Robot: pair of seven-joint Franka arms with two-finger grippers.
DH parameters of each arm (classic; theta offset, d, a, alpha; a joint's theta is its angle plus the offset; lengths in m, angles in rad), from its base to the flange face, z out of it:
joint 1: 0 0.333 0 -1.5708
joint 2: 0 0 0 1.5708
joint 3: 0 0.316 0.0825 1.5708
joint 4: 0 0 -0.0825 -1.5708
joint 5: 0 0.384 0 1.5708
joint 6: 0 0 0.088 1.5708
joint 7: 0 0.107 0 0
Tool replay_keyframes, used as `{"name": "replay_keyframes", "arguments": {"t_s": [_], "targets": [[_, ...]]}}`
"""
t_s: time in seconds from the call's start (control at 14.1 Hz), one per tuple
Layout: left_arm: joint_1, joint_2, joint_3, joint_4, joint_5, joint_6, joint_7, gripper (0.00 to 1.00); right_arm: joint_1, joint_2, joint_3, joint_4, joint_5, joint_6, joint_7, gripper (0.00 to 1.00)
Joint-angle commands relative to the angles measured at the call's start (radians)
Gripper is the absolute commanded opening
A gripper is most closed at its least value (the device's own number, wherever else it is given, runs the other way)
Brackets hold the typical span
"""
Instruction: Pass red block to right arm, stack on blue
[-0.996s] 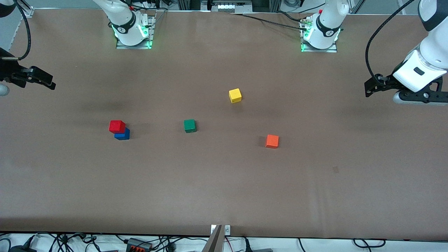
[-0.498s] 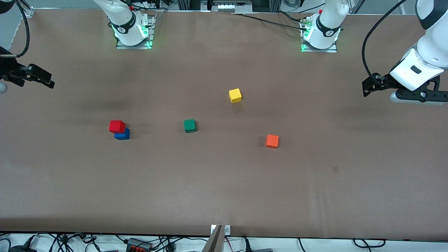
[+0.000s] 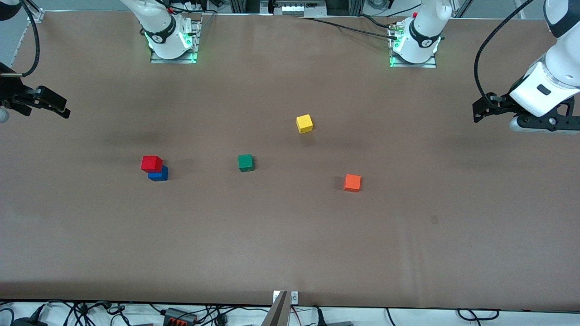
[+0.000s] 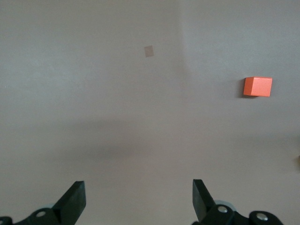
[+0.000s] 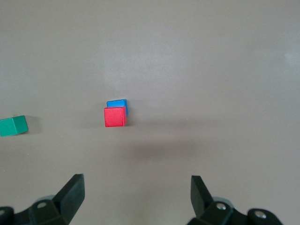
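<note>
The right gripper (image 3: 59, 104) hangs over the right arm's end of the table, fingers spread and empty. The red block (image 3: 151, 163) sits on the blue (image 3: 159, 174), visibly offset, so a jolt to the table or a returning arm could probably tip it off. The green cube (image 3: 245, 162), yellow cube (image 3: 304, 123) and orange cube (image 3: 352, 183) lie apart. The left gripper (image 3: 482, 111) waits over its own end, claw open, holding nothing.
</note>
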Motion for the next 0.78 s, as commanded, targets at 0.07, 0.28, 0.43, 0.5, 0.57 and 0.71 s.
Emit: {"name": "replay_keyframes", "arguments": {"t_s": [0.07,0.28,0.43,0.5,0.57,0.71], "targets": [[0.003,0.000,-0.005,0.023,-0.010,-0.025,0.012,1.00,-0.002,-0.033,0.006,-0.039,-0.014,0.019,-0.013,1.00],[0.001,0.002,-0.005,0.024,-0.009,-0.022,0.012,1.00,-0.002,-0.033,0.006,-0.039,-0.008,0.013,-0.015,1.00],[0.001,0.000,-0.005,0.024,-0.010,-0.022,0.012,1.00,-0.003,-0.033,0.006,-0.039,-0.010,0.009,-0.019,1.00],[0.001,0.002,-0.005,0.032,-0.010,-0.022,0.012,1.00,-0.003,-0.033,0.006,-0.039,-0.010,0.007,-0.019,1.00],[0.000,0.005,-0.005,0.037,-0.010,-0.024,0.011,1.00,-0.003,-0.032,0.006,-0.039,-0.010,0.009,-0.019,1.00],[0.001,0.007,-0.005,0.040,-0.010,-0.024,0.012,1.00,-0.003,-0.030,0.006,-0.039,-0.008,0.009,-0.019,1.00]]}}
